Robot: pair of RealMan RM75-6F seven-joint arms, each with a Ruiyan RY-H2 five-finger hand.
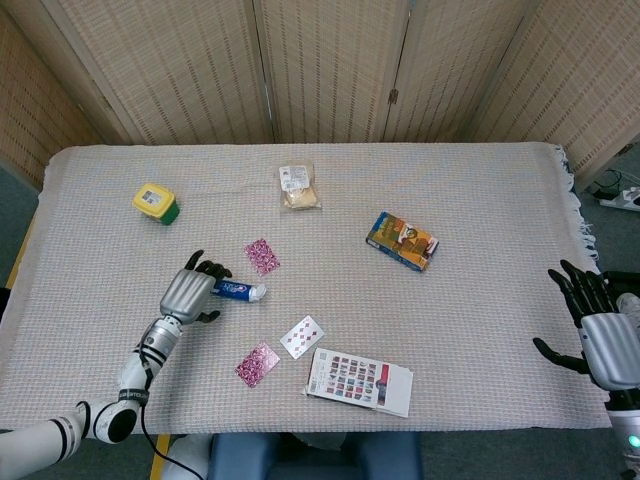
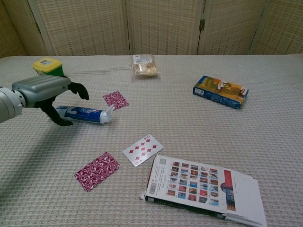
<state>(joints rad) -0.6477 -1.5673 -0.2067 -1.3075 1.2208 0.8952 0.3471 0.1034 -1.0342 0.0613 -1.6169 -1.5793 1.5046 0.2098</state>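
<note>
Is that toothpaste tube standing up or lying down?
Lying down: the toothpaste tube rests flat on the table cloth, cap pointing right, under the left hand.

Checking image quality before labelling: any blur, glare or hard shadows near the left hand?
Head view: even, soft light, no glare, left hand sharp. Chest view: left hand slightly soft at the frame edge, faint shadow beneath it, toothpaste tube crisp.

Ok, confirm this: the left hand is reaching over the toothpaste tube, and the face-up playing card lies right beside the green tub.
Not quite. The left hand is over the toothpaste tube, but the face-up playing card lies beside the booklet, far from the green tub. The chest view shows it.
</note>
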